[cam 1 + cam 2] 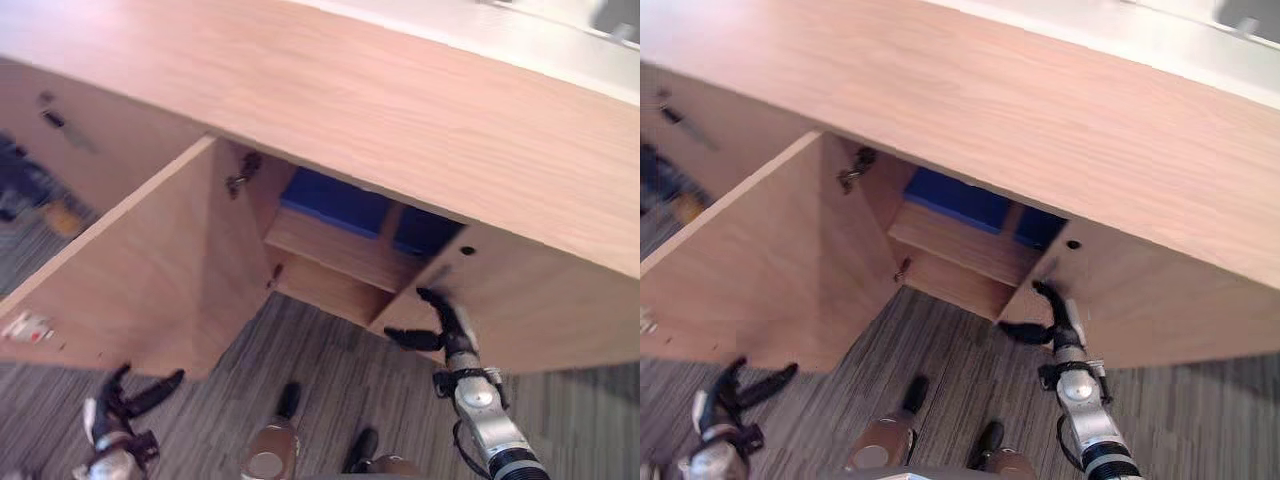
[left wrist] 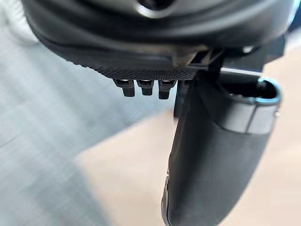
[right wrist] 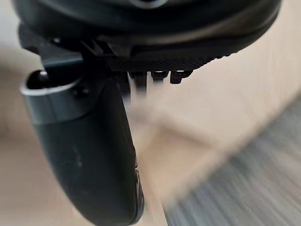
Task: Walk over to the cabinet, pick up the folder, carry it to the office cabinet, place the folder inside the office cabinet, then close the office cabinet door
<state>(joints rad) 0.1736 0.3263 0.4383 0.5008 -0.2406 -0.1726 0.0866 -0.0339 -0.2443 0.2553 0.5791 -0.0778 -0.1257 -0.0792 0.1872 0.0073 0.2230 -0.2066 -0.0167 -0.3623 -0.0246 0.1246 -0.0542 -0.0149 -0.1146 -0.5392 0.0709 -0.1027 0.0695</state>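
Office cabinet (image 1: 400,110): pale wood-grain laminate, smooth, mostly matt w/ a faint sheen on top. Open door (image 1: 150,280) and inner shelf (image 1: 335,255) have the same finish; raw-looking edges approx. the same tone. Hinge (image 1: 240,180) looks like dark metal. Folder (image 1: 335,200) on the shelf: plain blue, smooth, matt; plastic or card, can't tell. Carpet (image 1: 330,370): grey striped cloth, rough low weave. Left hand (image 1: 112,412) and right hand (image 1: 452,335): dark matt plastic, palm pads fine-dotted, thumbs smooth w/ slight gloss.
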